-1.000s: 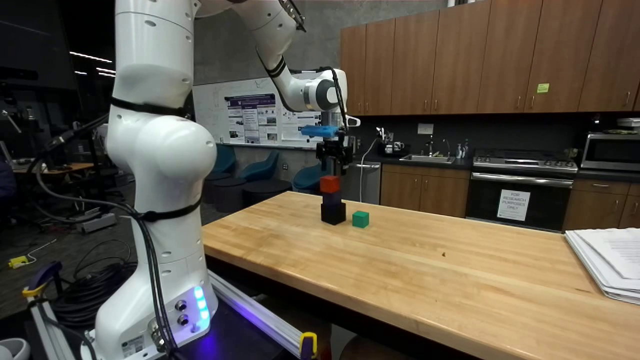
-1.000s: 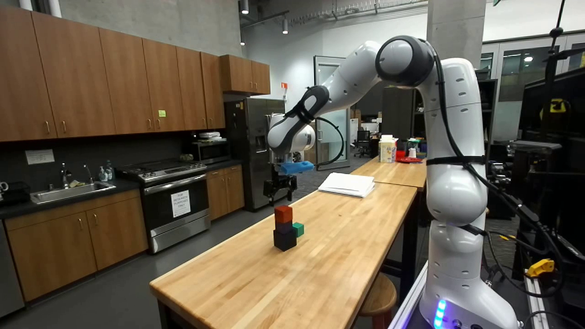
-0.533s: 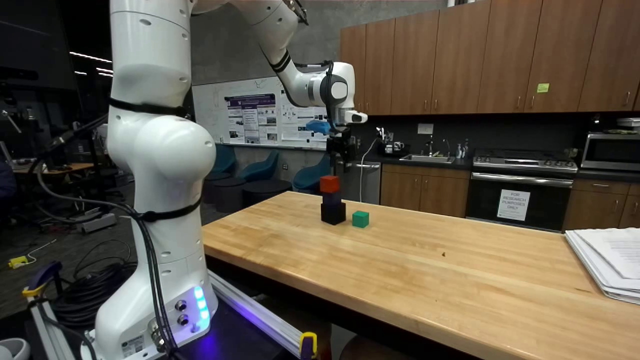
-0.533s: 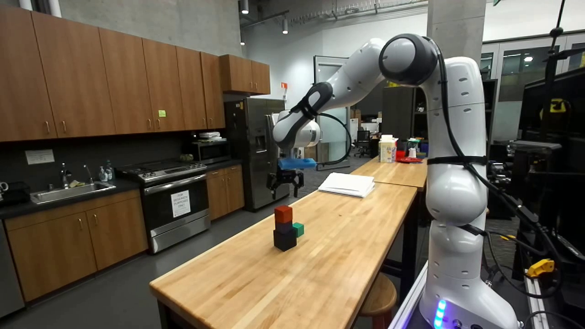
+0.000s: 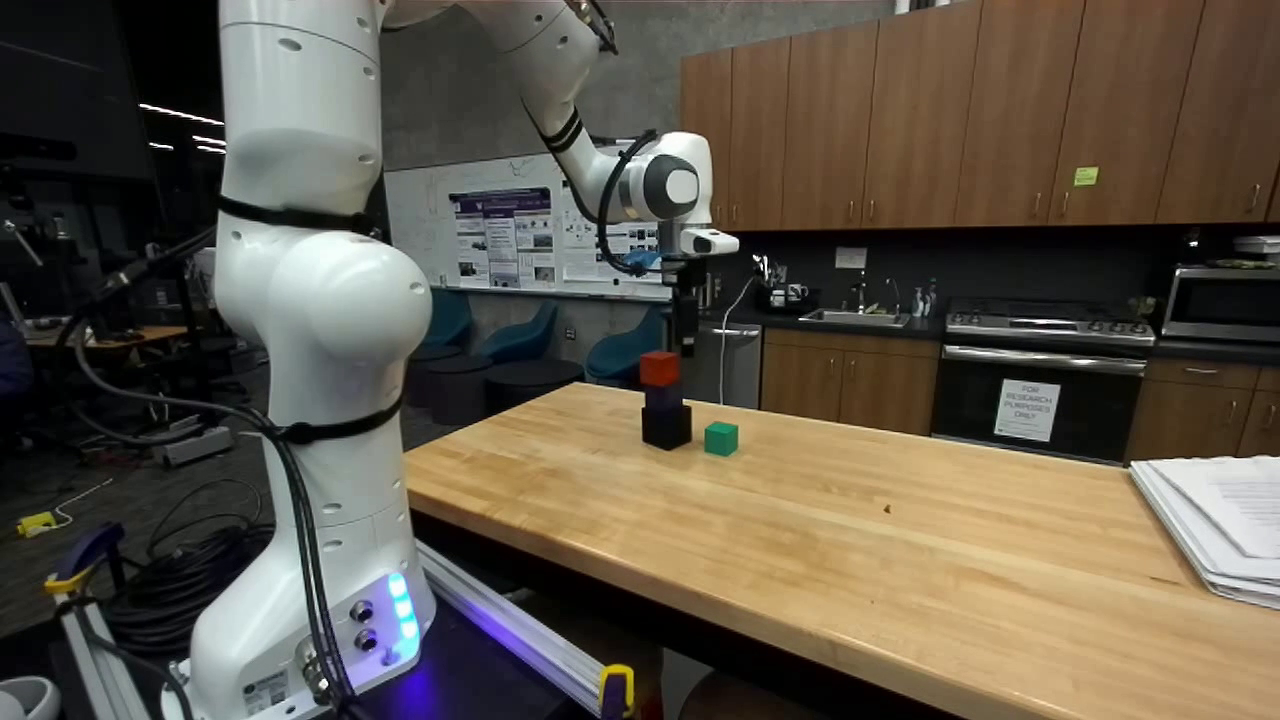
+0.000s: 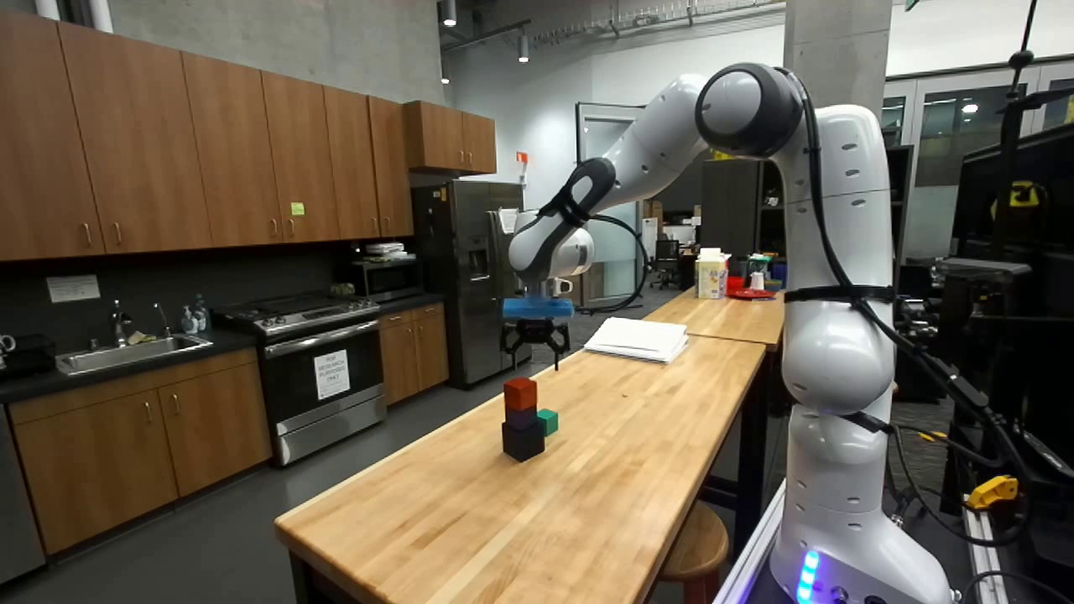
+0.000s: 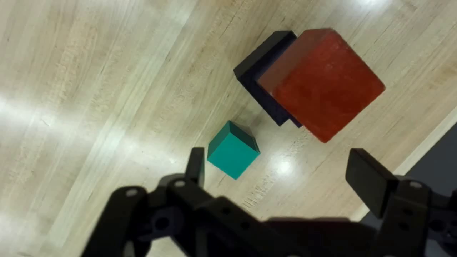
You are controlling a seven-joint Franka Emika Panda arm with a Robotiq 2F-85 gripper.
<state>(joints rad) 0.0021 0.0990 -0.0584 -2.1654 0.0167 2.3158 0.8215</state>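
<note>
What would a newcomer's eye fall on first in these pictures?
Probably the white robot arm, which arches over the wooden table in both exterior views. Next comes the bright red block, stacked over a dark purple block and, lowest, a black block, with a green block beside them on the table. The gripper hangs open above the table, touching no block.

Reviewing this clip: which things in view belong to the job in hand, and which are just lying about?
Likely in the job, being nearest the open tool:
red block, on top
dark purple block, beneath it
black block, at the bottom
green block, beside them

Apparently just lying about:
paper stack
carton, farther back
wooden stool
</note>
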